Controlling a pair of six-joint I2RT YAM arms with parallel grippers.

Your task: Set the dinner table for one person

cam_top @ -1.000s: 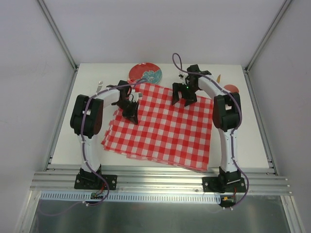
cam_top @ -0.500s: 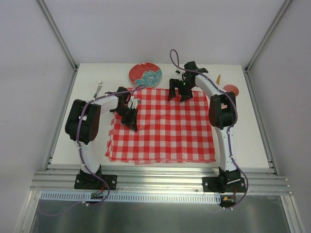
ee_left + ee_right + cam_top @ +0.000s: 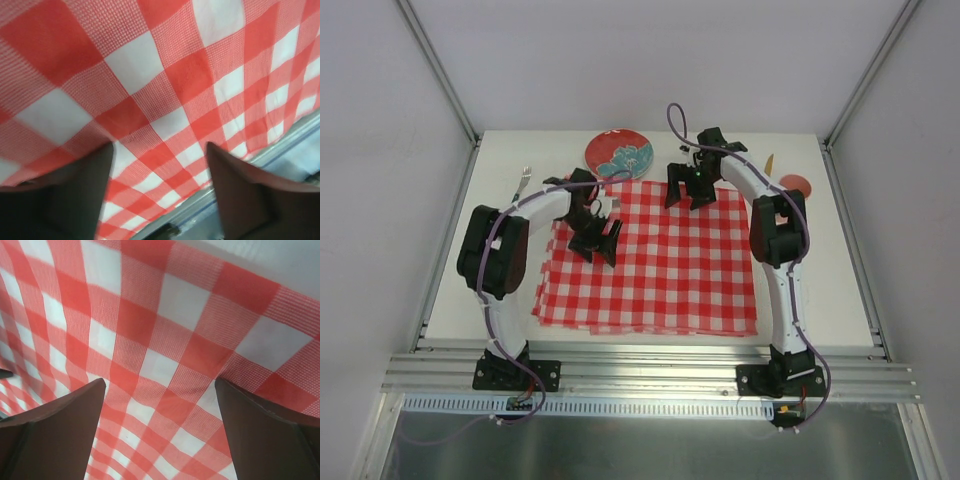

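The red-and-white checked cloth lies spread on the white dinner table. My left gripper hangs open just over the cloth's left part, with nothing between its fingers. The left wrist view shows the cloth filling the gap of that open gripper. At the cloth's far edge my right gripper stands wide open and empty. In the right wrist view the open gripper is above the cloth, with bare table beyond the edge.
A red plate with a teal flower sits behind the cloth. A fork lies at the far left. A thin orange-tipped utensil and a small red round thing lie at the far right. Grey rails edge the near side.
The cloth has been pulled from skewed to nearly square on the table. My left gripper has opened and let go of it. The right gripper stayed at the far edge, still open.
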